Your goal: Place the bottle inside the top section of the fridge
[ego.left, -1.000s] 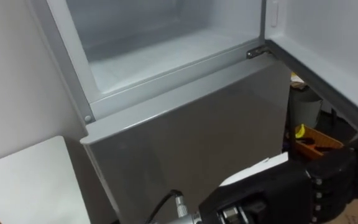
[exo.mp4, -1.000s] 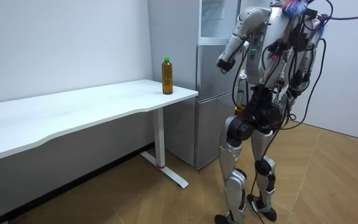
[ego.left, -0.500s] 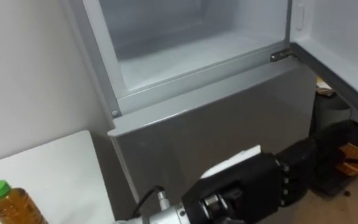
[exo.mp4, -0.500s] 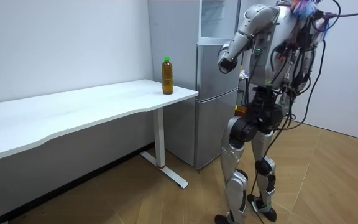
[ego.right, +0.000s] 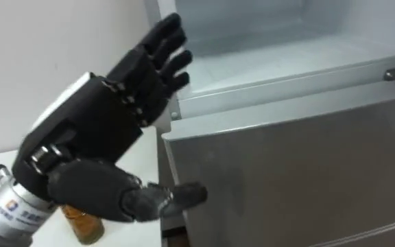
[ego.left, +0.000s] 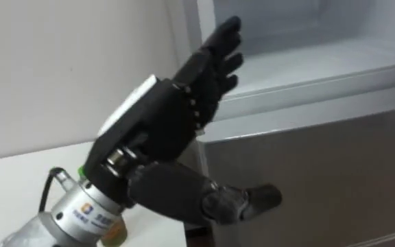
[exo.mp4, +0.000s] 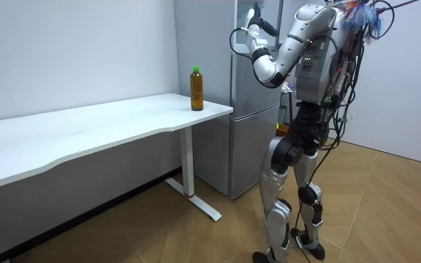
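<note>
Left robot hand [ego.left: 163, 123] spread wide before open upper fridge [ego.left: 321, 62], bottle [ego.right: 84, 223] on surface [ego.left: 12, 185] mostly hidden behind its wrist

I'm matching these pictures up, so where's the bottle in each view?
Left eye view: bottle at the bottom left, mostly behind the left hand's wrist.
Right eye view: bottom left, below the same wrist.
Room view: upright on the white table's end beside the fridge.
Shared landmark: the fridge.

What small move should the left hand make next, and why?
Probably lower the left hand toward the bottle on the table: it is open and empty, raised before the open upper fridge, and the bottle stands untouched.
</note>
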You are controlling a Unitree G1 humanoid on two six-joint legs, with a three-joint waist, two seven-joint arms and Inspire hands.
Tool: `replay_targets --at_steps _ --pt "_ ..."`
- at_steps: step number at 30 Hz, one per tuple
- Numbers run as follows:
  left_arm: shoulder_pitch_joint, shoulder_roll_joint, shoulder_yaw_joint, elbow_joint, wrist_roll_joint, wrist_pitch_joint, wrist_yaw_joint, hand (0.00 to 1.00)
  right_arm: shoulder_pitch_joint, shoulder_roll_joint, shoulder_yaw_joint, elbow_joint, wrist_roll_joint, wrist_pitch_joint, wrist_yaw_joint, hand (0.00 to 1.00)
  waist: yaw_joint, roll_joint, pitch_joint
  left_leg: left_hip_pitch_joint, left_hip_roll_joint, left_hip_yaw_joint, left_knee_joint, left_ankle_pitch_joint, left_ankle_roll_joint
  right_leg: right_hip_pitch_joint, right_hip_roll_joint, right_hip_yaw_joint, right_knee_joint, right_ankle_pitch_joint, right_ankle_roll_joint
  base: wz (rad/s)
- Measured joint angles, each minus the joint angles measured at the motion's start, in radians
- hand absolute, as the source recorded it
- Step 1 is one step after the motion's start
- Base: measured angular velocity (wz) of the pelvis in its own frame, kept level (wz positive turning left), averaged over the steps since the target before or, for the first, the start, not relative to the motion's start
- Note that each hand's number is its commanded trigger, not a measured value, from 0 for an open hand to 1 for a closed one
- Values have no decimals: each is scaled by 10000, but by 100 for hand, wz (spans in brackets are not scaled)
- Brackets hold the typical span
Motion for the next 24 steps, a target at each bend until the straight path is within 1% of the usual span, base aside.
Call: replay_targets --at_steps 1,2,3,4,5,6,8,9,10,11,12,13,14,15,16,17,18,19,20,22,23,24 --pt "5 -31 256 -97 337 -32 184 0 49 26 -38 -1 -157 0 33 0 110 2 -25 -7 0 -7 2 3 -4 -3 2 3 -5 -1 1 10" --pt "46 -37 410 -153 413 -55 266 0 92 27 -40 -6 -167 3 36 0 192 -10 -27 -7 0 -9 -1 4 -5 0 2 5 -5 -1 1 0" --pt "200 -45 717 -324 601 -89 442 0 155 26 -39 -98 -170 -2 30 0 338 -24 -47 -9 1 7 0 4 -5 -9 1 -1 -6 -1 1 0" --pt "360 -60 993 -419 607 -211 647 0 226 29 -41 -98 -149 -5 14 0 408 -23 -76 -12 1 -1 3 5 -5 -1 0 -21 -8 -1 2 0" --pt "436 -86 1160 -447 610 -254 714 0 305 36 -57 -111 -148 -8 -6 0 460 -31 -89 -8 1 -3 4 5 -5 2 -1 -32 -7 -1 2 0" --pt "548 -129 1520 -498 666 -291 830 0 358 70 -99 -166 -148 -39 -56 0 620 -38 -122 4 2 -15 11 7 -9 18 0 -46 -8 -1 2 5" --pt "681 -141 2017 -499 1089 -489 1132 0 431 130 -187 -171 -156 -107 -174 0 664 -59 -110 31 -7 -128 46 8 -9 126 0 -162 -10 -1 1 14" --pt "800 -142 2389 -499 1414 -585 1308 0 510 177 -308 -170 -171 -120 -239 0 724 -54 -121 23 -10 -217 85 8 -8 163 0 -278 0 -1 1 14" --pt "855 -141 2768 -499 1470 -605 1495 0 559 170 -343 -170 -175 -119 -293 0 869 -43 -132 16 -9 -229 99 8 -8 166 1 -282 0 -1 1 9" --pt "867 -140 2933 -497 1461 -611 1635 0 575 164 -358 -164 -173 -117 -338 0 904 -41 -131 12 -9 -241 102 8 -8 168 1 -284 -2 -1 1 6" --pt "965 -140 3278 -494 1449 -688 1865 0 596 166 -470 -141 -176 -89 -358 0 971 -33 -128 -5 -15 -274 111 9 -6 189 1 -322 -1 -1 2 8" --pt "1195 -143 3565 -493 1455 -828 2098 0 602 169 -528 -135 -177 -65 -358 0 1001 -19 -131 -4 -18 -327 114 11 -4 212 1 -363 -1 -3 4 9" --pt "1324 -150 3678 -491 1456 -869 2206 0 606 168 -540 -136 -177 -52 -356 0 1014 -16 -128 -3 -19 -347 116 11 -3 228 1 -372 -5 -5 7 7" --pt "1581 -156 3871 -473 1449 -882 2389 0 648 171 -606 -151 -195 1 -354 0 1047 -17 -125 -2 -27 -390 74 14 -2 244 1 -382 -12 -17 13 3" --pt "1937 -182 4019 -442 1448 -903 2596 0 738 182 -685 -235 -221 6 -363 0 1155 -19 -122 5 -48 -395 72 18 -2 252 -12 -373 -14 -73 0 0" --pt "2114 -225 4086 -397 1451 -925 2688 0 766 189 -710 -318 -222 7 -370 0 1163 -29 -117 7 -63 -395 77 18 -2 256 -26 -373 -14 -120 -29 4" --pt "2527 -299 4137 -142 1595 -1085 2899 0 861 181 -707 -440 -171 0 -378 0 1184 -31 -112 16 -88 -449 81 34 -4 291 -37 -404 -16 -169 -37 11" --pt "2984 -341 4136 197 1660 -1139 3062 0 882 181 -697 -444 -80 0 -379 0 1180 -33 -113 21 -104 -516 91 49 -11 317 -46 -481 -8 -197 -47 15" --pt "3224 -376 4135 350 1644 -1136 3149 0 913 182 -695 -457 -33 -3 -378 0 1174 -41 -111 18 -116 -556 96 73 -14 320 -51 -525 -8 -201 -49 20" --pt "3948 -659 4136 1049 1542 -1134 3474 0 932 181 -705 -478 5 -7 -403 0 1174 -79 -72 -19 -154 -631 73 118 -17 320 -68 -662 -14 -205 -51 16" --pt "4107 -749 4137 1266 1542 -1135 3592 0 945 183 -705 -478 -2 -7 -436 0 1177 -92 -70 -23 -167 -675 71 118 -17 321 -74 -681 -13 -210 -48 9" --pt "4359 -916 4138 1739 1545 -1138 3825 0 956 189 -703 -477 1 -6 -472 0 1175 -120 -55 -24 -194 -735 64 118 -16 331 -89 -704 -10 -230 -30 7"
